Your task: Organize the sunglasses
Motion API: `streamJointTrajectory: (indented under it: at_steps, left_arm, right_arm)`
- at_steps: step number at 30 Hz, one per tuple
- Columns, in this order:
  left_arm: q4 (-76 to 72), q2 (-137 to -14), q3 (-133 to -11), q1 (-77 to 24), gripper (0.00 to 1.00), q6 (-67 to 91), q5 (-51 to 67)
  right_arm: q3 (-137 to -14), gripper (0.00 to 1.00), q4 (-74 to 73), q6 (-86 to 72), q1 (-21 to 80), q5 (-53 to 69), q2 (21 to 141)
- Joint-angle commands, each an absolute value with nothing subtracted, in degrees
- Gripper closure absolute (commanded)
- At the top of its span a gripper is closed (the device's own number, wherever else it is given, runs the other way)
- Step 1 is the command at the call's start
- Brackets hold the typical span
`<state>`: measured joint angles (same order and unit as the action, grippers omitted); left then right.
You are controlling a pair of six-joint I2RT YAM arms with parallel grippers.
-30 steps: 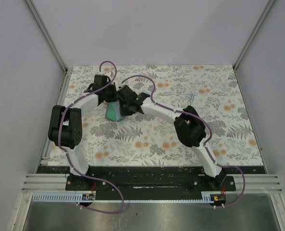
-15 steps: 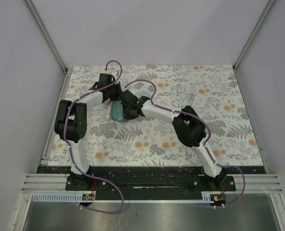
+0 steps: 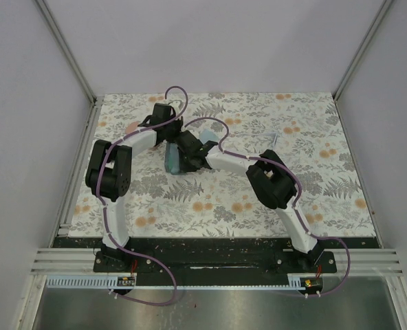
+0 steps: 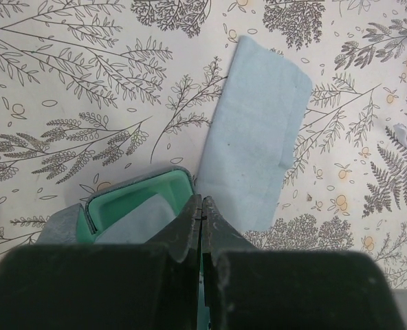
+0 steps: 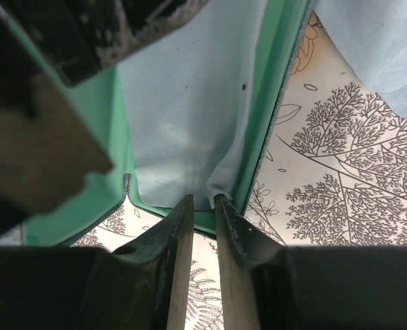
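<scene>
Left gripper (image 4: pixel 201 206) is clamped on the rim of an open green-lined case (image 4: pixel 131 196). Right gripper (image 5: pixel 203 199) has its fingers narrowly apart at the blue cloth (image 5: pixel 183 103) inside. Pale sunglasses (image 3: pixel 275 137) lie well apart, at three o'clock from the case.

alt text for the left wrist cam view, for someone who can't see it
The left gripper, fingers closed, sits at the rim of an open case with a green lining, a light blue cloth tucked inside. Beyond it a second light blue cloth lies flat on the fern-patterned table cover.
</scene>
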<state>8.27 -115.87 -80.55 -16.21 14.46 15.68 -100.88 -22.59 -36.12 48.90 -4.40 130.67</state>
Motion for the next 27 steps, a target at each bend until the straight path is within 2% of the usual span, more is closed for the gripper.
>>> streamJointTrajectory:
  at_steps: [1, 9, 17, 19, 24, 27]
  left_arm:
    - [7.91, -115.06, -82.53, -16.87, 0.99, 13.53, 15.47]
    - [10.2, -107.85, -82.62, -16.96, 0.86, 16.51, 16.96]
    - [9.23, -99.77, -79.2, -17.67, 0.78, 22.93, 19.34]
    - [11.06, -97.48, -78.49, -17.67, 0.77, 23.55, 17.07]
    - [13.89, -92.12, -74.37, -15.91, 0.74, 28.99, 15.11]
    - [12.92, -87.37, -69.18, -14.42, 0.66, 30.93, 15.29]
  right_arm:
    - [-96.69, 0.71, -21.01, -37.88, 47.46, -4.04, 125.96]
    - [-92.2, 0.69, -18.37, -38.14, 44.39, -3.43, 119.8]
    - [-92.99, 0.69, -18.28, -35.78, 42.28, -1.41, 120.23]
    - [-95.6, 0.62, -18.89, -32.89, 42.27, -0.27, 121.89]
    - [-103.88, 0.6, -25.84, -27.87, 42.27, -0.18, 128.14]
    - [-104.41, 0.58, -25.84, -26.9, 42.19, -0.18, 129.11]
